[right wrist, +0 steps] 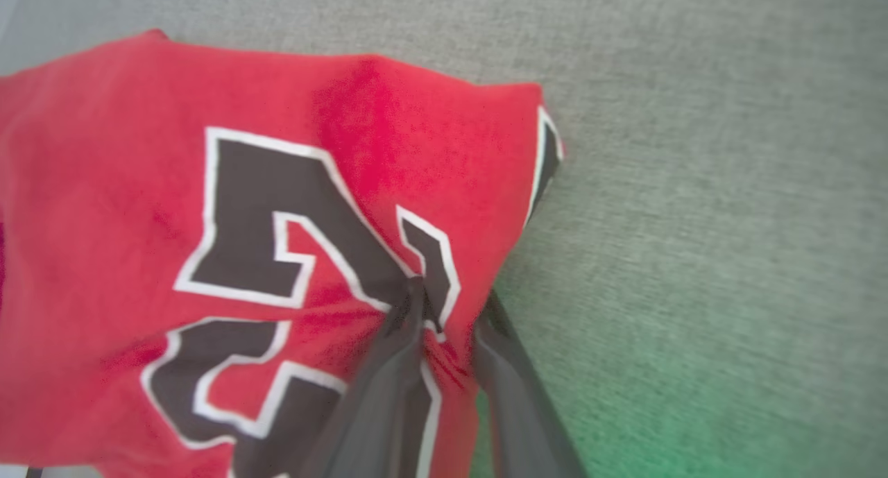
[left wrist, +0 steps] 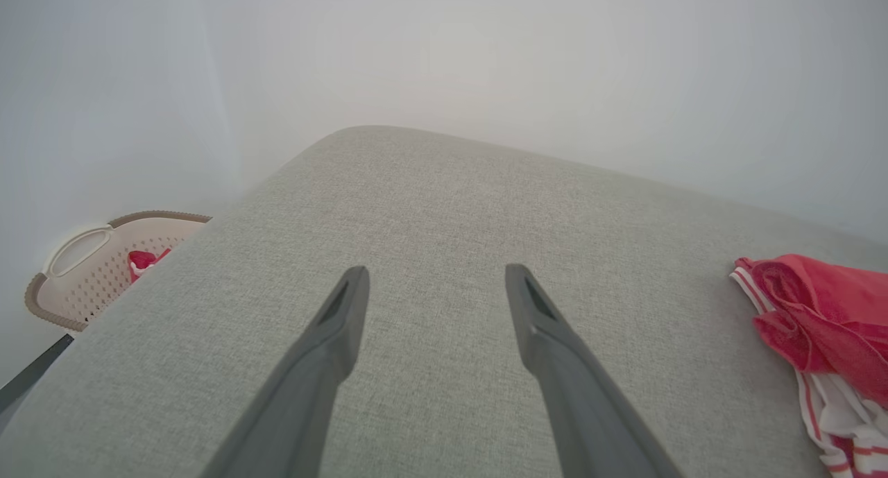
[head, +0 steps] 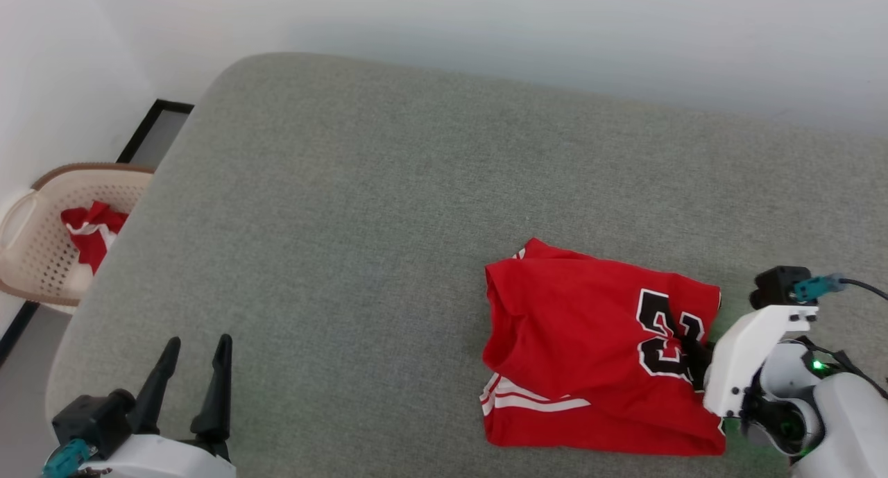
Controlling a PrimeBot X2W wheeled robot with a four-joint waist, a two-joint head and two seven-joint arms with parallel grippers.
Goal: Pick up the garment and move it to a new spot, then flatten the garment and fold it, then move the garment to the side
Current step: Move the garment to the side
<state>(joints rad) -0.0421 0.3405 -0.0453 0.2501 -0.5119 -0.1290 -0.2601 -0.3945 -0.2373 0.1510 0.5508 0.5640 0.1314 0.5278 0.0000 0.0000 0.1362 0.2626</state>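
While the left gripper (head: 199, 339) hangs with its fingers wide apart, the right gripper (right wrist: 454, 291) pinches the garment (head: 576, 339) at its edge. The garment lies folded on the grey cushion (head: 347, 221), at the robot's right.

grey cushion (head: 361, 207) open across left, centre and far side, free passage; folded garment (head: 569, 339) lying near front right; basket (head: 31, 256) beyond left edge; wall (head: 555, 20) behind
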